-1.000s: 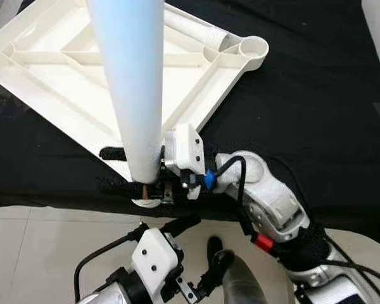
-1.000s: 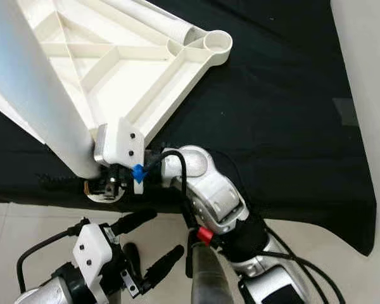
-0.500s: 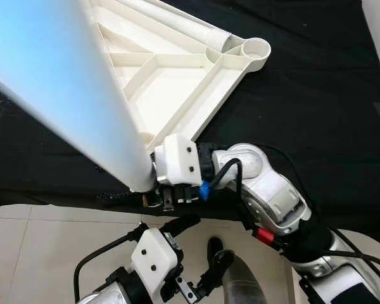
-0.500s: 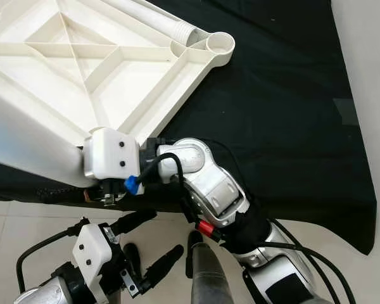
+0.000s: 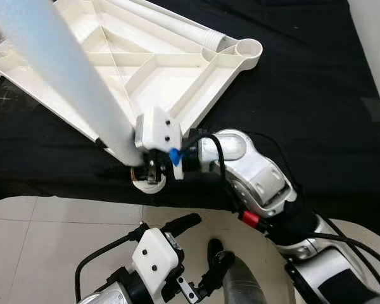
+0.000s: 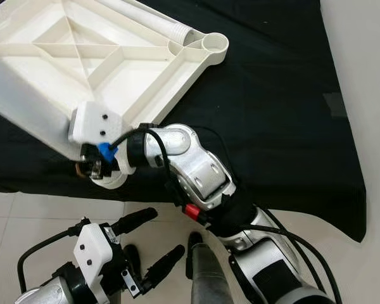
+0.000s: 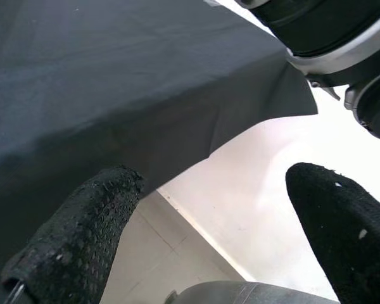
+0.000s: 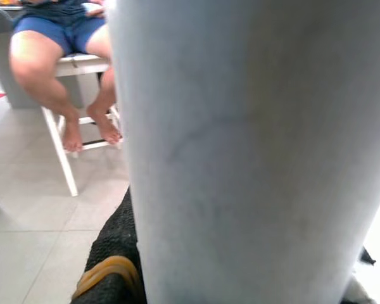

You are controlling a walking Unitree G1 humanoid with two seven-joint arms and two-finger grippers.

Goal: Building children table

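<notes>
On a black cloth (image 5: 316, 95) over pale floor tiles lies the upturned white tabletop (image 5: 158, 69), and the right claw (image 5: 149, 172), pinching a white table leg (image 5: 63, 69), seems mid-fitting at the near corner, needing alignment and a push, while the left claw (image 7: 209, 234) hangs spread.

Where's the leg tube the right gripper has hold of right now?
In the left eye view the white table leg slants up-left from the right gripper, at the near corner of the upturned white tabletop on the black cloth.
</notes>
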